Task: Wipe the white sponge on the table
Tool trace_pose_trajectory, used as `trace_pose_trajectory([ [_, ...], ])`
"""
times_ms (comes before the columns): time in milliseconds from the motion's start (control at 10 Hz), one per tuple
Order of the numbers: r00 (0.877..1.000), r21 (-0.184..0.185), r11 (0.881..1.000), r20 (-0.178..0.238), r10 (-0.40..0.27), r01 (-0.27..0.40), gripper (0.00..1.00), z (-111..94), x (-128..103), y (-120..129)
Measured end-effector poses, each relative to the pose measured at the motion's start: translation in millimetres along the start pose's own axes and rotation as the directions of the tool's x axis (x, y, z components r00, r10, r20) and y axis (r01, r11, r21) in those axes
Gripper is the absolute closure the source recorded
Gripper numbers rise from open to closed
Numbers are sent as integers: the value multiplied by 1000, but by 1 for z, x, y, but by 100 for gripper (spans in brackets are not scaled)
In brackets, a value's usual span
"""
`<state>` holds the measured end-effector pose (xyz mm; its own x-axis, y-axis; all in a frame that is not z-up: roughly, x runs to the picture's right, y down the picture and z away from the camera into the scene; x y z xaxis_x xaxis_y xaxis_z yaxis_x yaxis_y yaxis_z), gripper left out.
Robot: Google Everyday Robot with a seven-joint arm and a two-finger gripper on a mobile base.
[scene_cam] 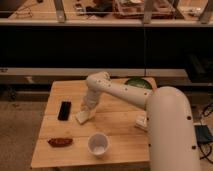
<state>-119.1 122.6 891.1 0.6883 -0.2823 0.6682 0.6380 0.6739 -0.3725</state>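
The white sponge (84, 117) is a small pale block on the light-wood table (120, 140), left of the table's middle. My gripper (88, 108) points down from the white arm and sits right on top of the sponge, touching its upper edge. The sponge rests on the tabletop and looks slightly tilted. The arm reaches in from the lower right and bends at an elbow (97, 80) above the table's far side.
A flat black object (64, 110) lies left of the sponge. A reddish-brown packet (60, 142) lies near the front left. A round white cup (98, 144) stands near the front edge. A green dish (137, 81) and a whitish packet (141, 121) are beside the arm.
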Motion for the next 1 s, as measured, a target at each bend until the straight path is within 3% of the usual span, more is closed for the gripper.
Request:
trace_pose_trajectory([
  [300,1000,26,999,0,18,-18,59,-3,28,-36],
  [500,998,34,998,-6,61,-60,59,-11,53,-39],
  [600,996,32,996,-12,88,-88,59,-17,67,-32],
  [1000,970,4,972,-50,237,-237,59,-38,122,31],
])
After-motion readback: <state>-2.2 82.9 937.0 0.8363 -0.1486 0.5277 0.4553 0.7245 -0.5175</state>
